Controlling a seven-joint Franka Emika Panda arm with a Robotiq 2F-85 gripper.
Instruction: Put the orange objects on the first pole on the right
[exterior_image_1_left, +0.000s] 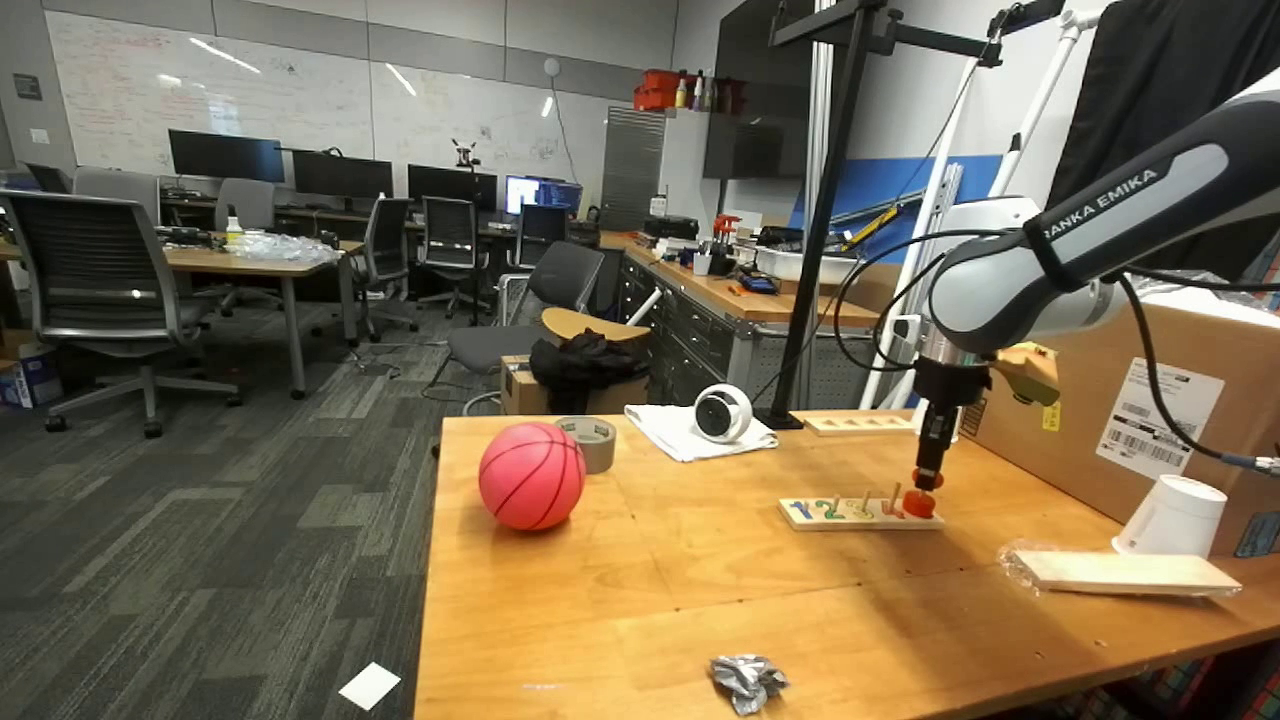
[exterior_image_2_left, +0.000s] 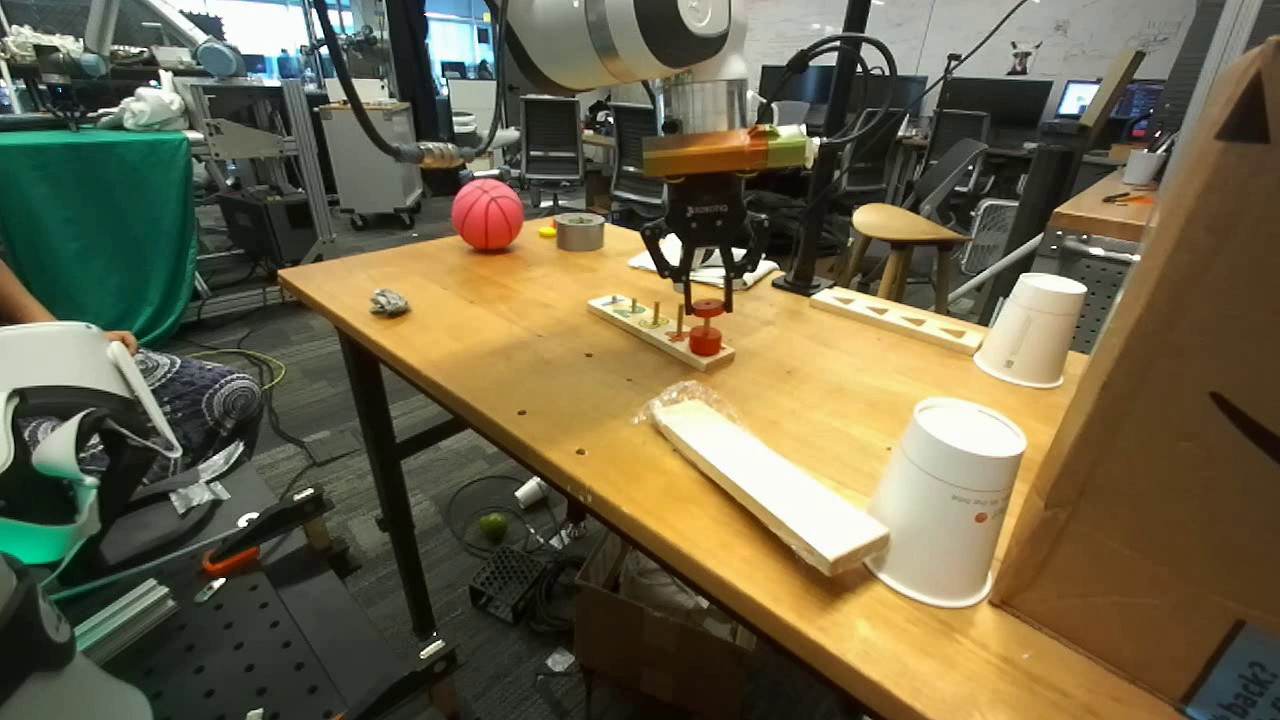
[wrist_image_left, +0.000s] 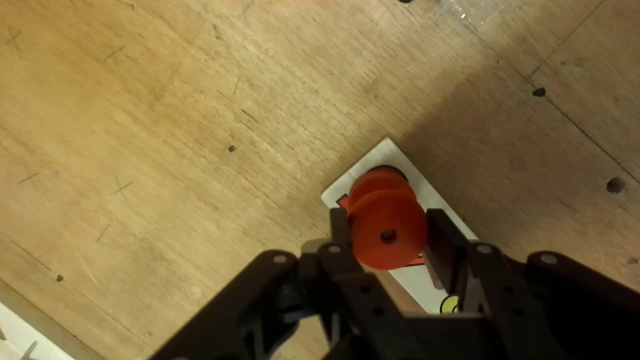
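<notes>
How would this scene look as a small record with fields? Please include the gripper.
Gripper: closed on the upper orange disc
Upper orange disc: above the lower orange stack, with a gap
Threaded on pole: cannot tell for this disc
Lower orange stack: on the end pole of the number board
Ball: pinkish red, near the grey tape roll
White cups: two, upside down

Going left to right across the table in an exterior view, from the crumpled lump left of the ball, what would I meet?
Silvery lump, pinkish-red ball, small yellow bit, tape roll, numbered peg board, red pieces on and above its right end, board with triangular slots, farther white cup, cardboard box.
</notes>
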